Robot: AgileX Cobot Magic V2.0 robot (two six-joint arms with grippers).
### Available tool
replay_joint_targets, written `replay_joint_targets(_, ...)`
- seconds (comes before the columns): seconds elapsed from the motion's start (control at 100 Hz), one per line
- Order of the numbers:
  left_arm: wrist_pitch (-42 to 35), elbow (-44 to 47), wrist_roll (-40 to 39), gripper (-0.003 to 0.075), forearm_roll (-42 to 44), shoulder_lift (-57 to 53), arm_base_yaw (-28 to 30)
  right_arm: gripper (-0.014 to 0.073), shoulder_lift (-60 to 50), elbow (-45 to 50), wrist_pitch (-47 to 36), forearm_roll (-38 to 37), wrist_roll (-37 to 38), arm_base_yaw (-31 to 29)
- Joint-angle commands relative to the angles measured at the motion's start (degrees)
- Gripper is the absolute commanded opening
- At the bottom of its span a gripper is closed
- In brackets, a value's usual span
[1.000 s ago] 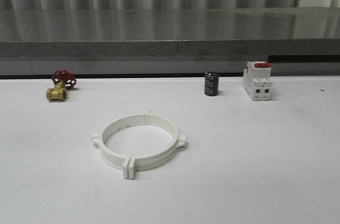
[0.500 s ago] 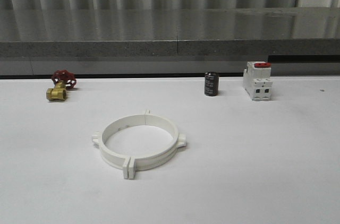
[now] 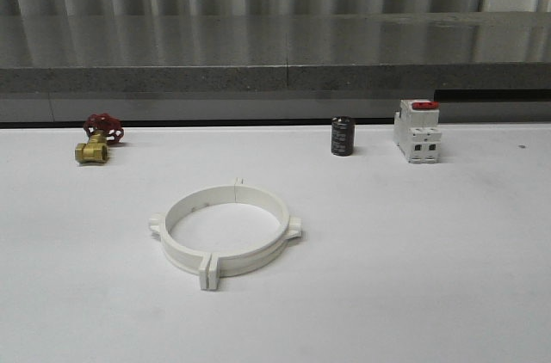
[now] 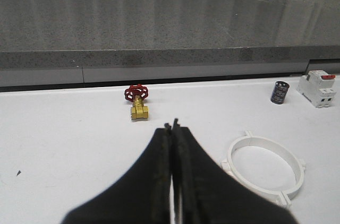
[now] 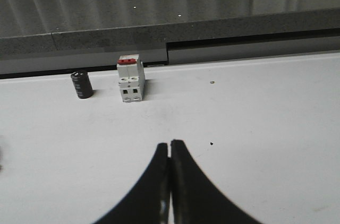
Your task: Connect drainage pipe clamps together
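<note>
Lying joined as one ring, the drainage pipe clamps rest just right of the closed, empty left gripper; the right gripper is closed and empty too.

The drainage pipe clamps are lying joined as one ring on the table, toward the near left of its middle, with nothing touching them. Behind them, along the table's far edge, the valve is sitting to the left, the small cylinder is standing right of centre, and the breaker is standing just beyond it, further right. A raised ledge is running behind all three.
</note>
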Motion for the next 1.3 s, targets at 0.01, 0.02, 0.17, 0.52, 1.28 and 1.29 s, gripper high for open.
replay_joint_targets(0.01,-4.4,-1.5,0.0,-0.002,-0.5,0.6,0.1,-0.0069,-1.2,-0.9,-5.2,-0.1,-0.4,1.1)
replay_joint_targets(0.02,-4.4,-1.5,0.0,-0.002,-0.5,0.6,0.1,-0.0069,-1.2,-0.9,-5.2,-0.1,-0.4,1.1)
replay_joint_targets(0.17,-4.4,-1.5,0.0,-0.002,-0.5,0.6,0.1,-0.0069,-1.2,-0.9,-5.2,-0.1,-0.4,1.2)
replay_joint_targets(0.52,-4.4,-1.5,0.0,-0.002,-0.5,0.6,0.1,-0.0069,-1.2,-0.9,-4.9,-0.1,-0.4,1.2)
replay_joint_targets(1.28,-8.8,-0.9,0.0,-0.002,-0.3,0.6,0.1,-0.0069,-1.2,-0.9,-4.9,-0.1,-0.4,1.2)
replay_joint_targets(1.29,-9.3,-0.8,0.0,-0.002,-0.3,0.6,0.1,-0.0069,-1.2,-0.9,-4.9,-0.1,-0.4,1.2)
